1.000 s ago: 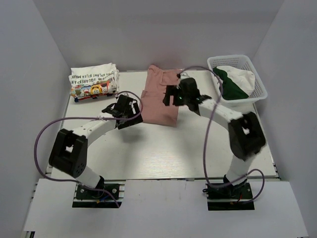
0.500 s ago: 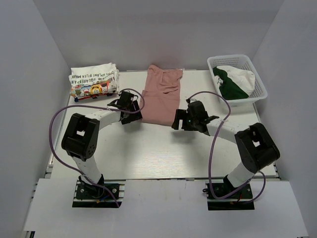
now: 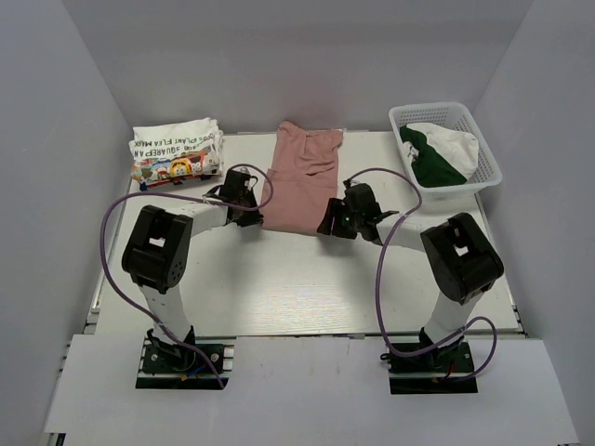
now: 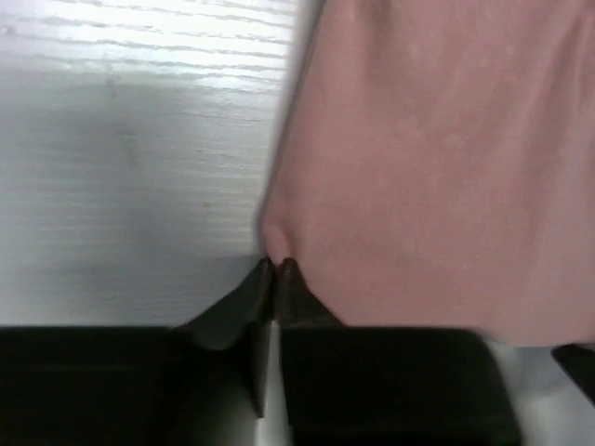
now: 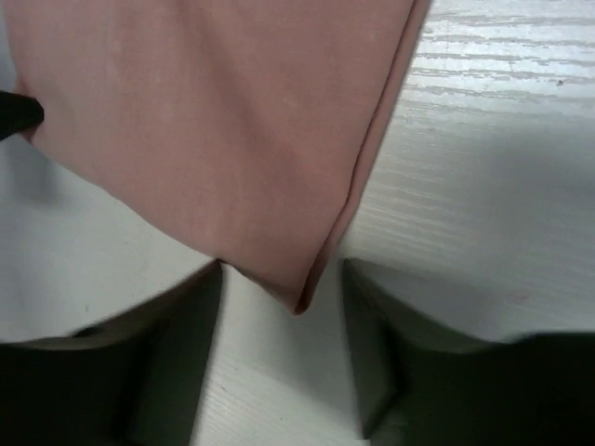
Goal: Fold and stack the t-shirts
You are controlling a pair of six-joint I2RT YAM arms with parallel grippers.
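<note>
Two near corners of the dusty-pink fabric t-shirt (image 3: 302,181), spread midway on the white surface (image 3: 279,288), have just been reached: the left is now pinched by the left jaws, the right only straddled by wide right jaws, so lifting is judged premature.

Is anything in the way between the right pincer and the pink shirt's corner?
Nothing visible. The pink shirt has a corner lying between the open jaws of the right pincer, on the table.
</note>
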